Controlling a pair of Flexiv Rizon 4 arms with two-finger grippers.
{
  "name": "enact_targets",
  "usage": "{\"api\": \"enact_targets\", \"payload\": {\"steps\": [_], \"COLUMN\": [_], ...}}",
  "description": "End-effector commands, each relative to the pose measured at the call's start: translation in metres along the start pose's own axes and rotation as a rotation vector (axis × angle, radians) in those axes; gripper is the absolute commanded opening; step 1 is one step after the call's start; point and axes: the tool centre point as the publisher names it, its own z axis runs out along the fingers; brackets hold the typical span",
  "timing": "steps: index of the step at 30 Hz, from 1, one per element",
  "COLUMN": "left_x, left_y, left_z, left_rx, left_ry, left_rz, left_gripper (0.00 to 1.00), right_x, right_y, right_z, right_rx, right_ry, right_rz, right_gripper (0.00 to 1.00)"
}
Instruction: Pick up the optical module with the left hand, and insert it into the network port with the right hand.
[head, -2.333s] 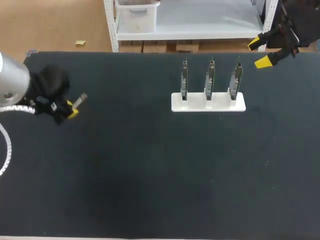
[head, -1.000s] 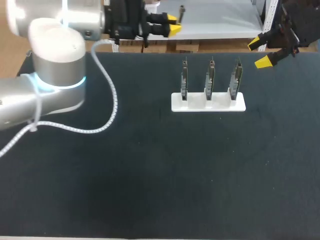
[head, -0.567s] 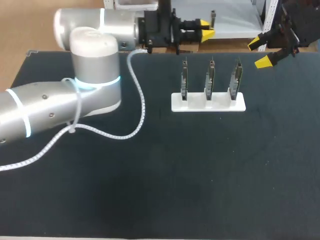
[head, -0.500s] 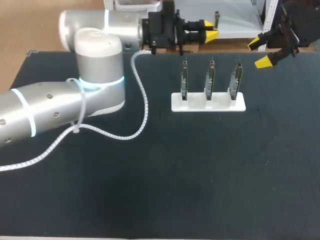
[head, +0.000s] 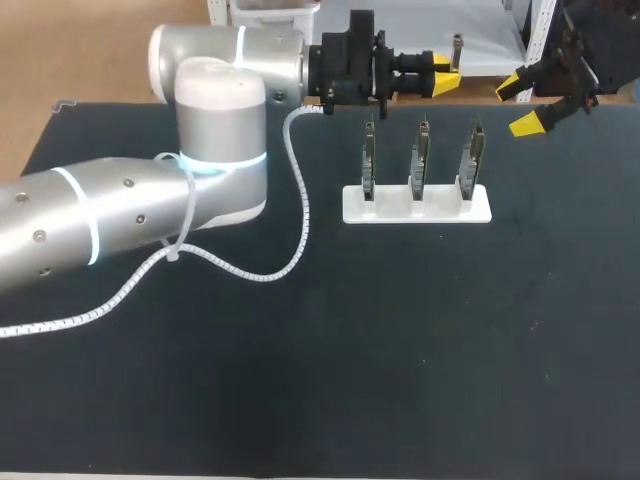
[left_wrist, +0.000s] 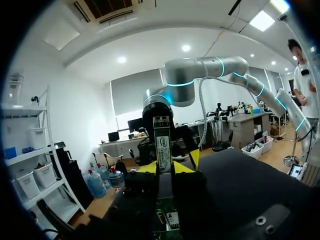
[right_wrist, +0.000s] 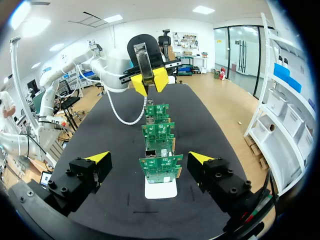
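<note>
Left claw (head: 445, 80): clamped on the optical module (head: 458, 47), at the table's (head: 300, 380) 12 o'clock edge.
Optical module: upright between the yellow tips, its top standing clear above them.
Right claw (head: 518, 104): fingers wide apart, holding nothing, at the table's 1 o'clock corner.
Circuit boards (head: 419, 160): three, upright in a white holder (head: 417, 204), toward 6 o'clock from the left claw.

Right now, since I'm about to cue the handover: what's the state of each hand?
Left hand: closed on the optical module.
Right hand: open, holding nothing.
</note>
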Motion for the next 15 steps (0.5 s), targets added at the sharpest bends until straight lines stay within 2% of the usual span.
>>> {"api": "enact_targets", "payload": {"steps": [1, 8, 15], "left_x": [0.0, 0.001, -0.003], "left_y": [-0.001, -0.007, -0.012], "left_z": [0.001, 0.002, 0.008], "left_rx": [0.006, 0.015, 0.013], "left_ry": [0.011, -0.029, -0.028], "left_rz": [-0.017, -0.07, -0.069], "left_gripper": [0.0, 0.0, 0.0], "right_x": [0.0, 0.0, 0.0], "right_y": [0.002, 0.002, 0.002], "right_z": [0.0, 0.0, 0.0], "right_rx": [0.004, 0.004, 0.004], "right_ry": [0.0, 0.0, 0.0], "right_rz": [0.0, 0.0, 0.0], "right_gripper": [1.0, 1.0, 1.0]}}
